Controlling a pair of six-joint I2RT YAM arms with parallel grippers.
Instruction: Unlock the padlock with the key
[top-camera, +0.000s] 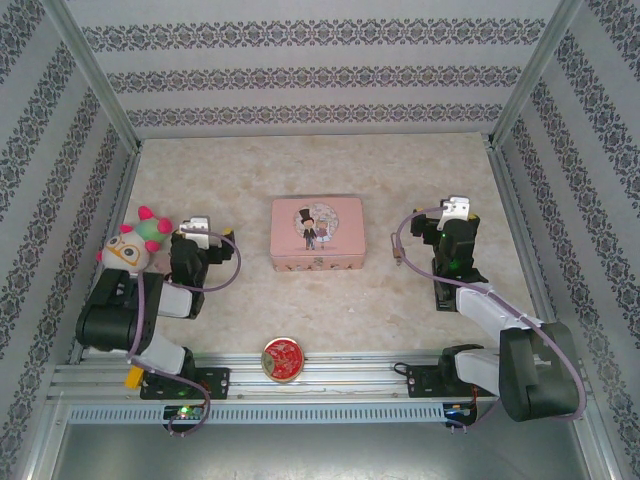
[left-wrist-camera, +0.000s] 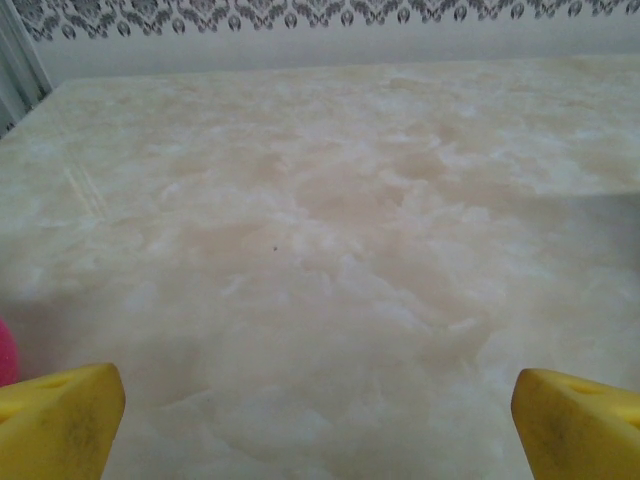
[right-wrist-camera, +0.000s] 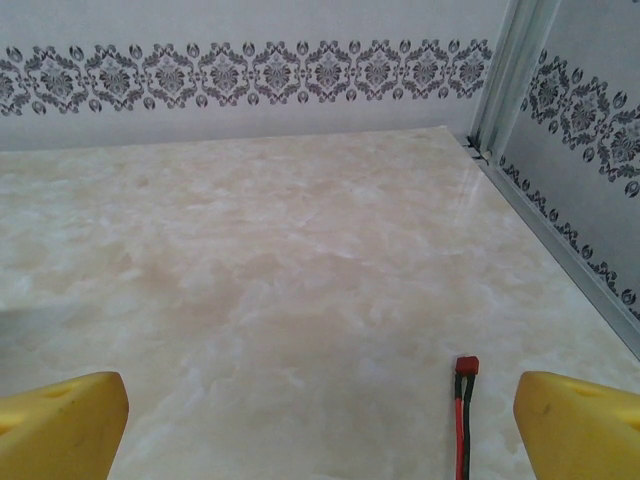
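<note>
The padlock and the key are out of both wrist views. My left gripper (left-wrist-camera: 318, 425) is open; its yellow fingertips (left-wrist-camera: 60, 415) stand far apart low over bare marble tabletop, with nothing between them. My right gripper (right-wrist-camera: 320, 425) is open as well, its yellow fingertips (right-wrist-camera: 60, 420) wide apart above the table. In the top view the left wrist (top-camera: 190, 252) sits left of a pink tin box (top-camera: 317, 232), and the right wrist (top-camera: 452, 240) sits to the box's right. Both point toward the back wall.
A plush toy (top-camera: 135, 243) lies by the left arm. A round red-gold tin (top-camera: 283, 359) rests at the near rail. A red-and-black wire (right-wrist-camera: 463, 415) lies just inside the right fingertip. Patterned walls enclose the table (top-camera: 330, 170).
</note>
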